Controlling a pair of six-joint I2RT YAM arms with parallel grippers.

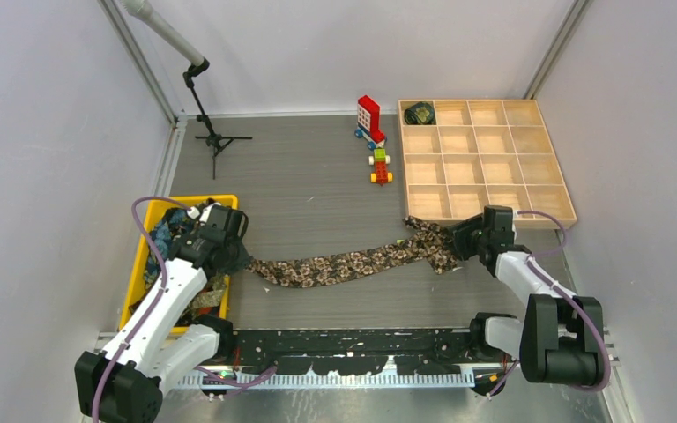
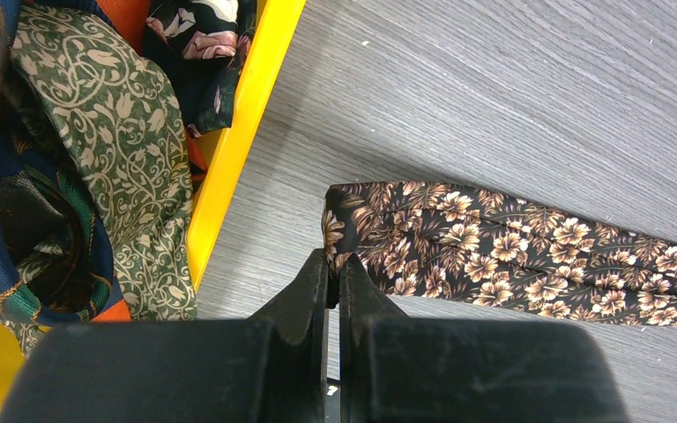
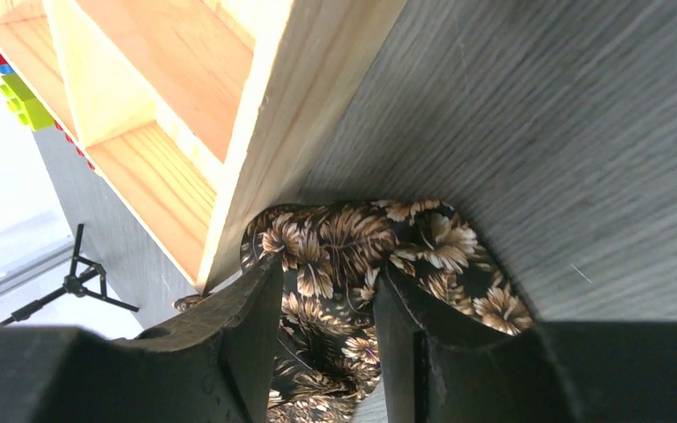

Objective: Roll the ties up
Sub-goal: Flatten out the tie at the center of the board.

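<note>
The brown floral tie (image 1: 344,264) lies stretched on the worktop (image 1: 317,194), its wide end bunched against the wooden tray (image 1: 487,156). The right gripper (image 3: 328,273), jaws apart astride the bunch, may catch the tray wall; the left gripper (image 2: 332,269), clamped on the narrow corner, may slip. The tray holds one rolled tie (image 1: 420,113) in its far-left compartment; the yellow bin (image 1: 229,201) holds loose ties (image 2: 132,150).

The left arm is stretching forward, the left gripper (image 2: 333,269) pressing its jaws together. The right arm is bending inward, the right gripper (image 3: 326,286) holding its jaws apart.
</note>
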